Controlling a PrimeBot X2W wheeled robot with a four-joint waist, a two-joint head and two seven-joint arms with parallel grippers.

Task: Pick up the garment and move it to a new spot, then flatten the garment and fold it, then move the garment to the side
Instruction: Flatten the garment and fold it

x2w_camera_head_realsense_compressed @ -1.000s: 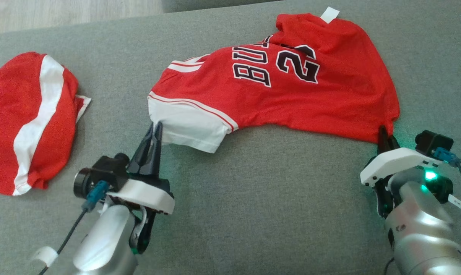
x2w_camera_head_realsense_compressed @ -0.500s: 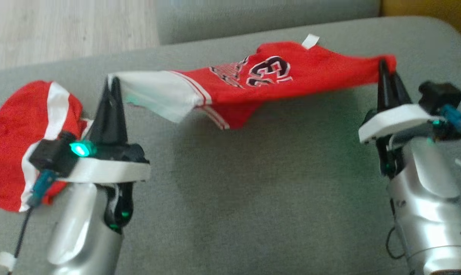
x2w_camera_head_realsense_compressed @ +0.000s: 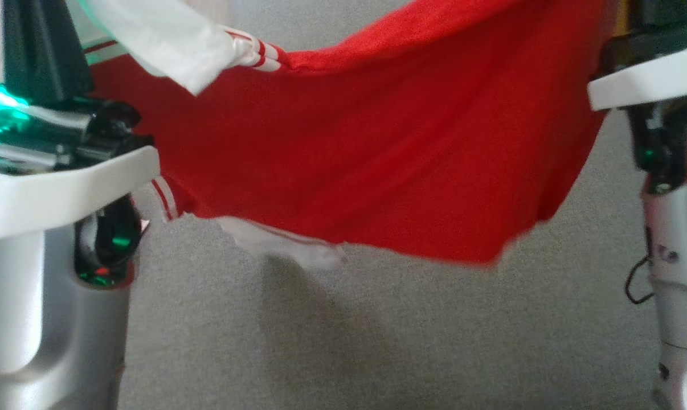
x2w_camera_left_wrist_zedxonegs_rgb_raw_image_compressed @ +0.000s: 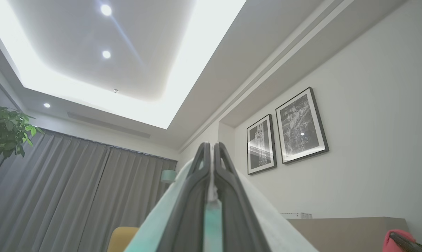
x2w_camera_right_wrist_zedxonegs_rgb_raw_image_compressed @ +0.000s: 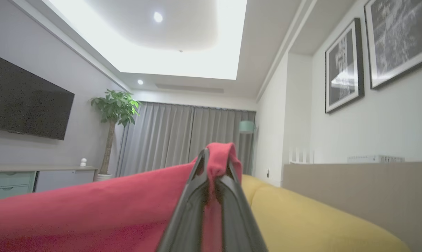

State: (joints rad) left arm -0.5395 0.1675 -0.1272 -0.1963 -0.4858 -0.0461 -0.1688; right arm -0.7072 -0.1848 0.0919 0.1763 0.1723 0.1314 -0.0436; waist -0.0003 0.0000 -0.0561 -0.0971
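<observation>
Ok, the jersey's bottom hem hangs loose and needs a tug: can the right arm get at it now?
Probably not: the right pincer is shut on the jersey, as is the left pincer; letting go would drop that side.

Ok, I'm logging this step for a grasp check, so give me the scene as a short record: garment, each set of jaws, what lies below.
garment: red jersey with white trim, held up by two ends, sagging between them
left jaws: shut on its white edge
right jaws: shut on a red corner
below: grey upholstered surface, garment seemingly clear of it
fold: not yet started
</observation>
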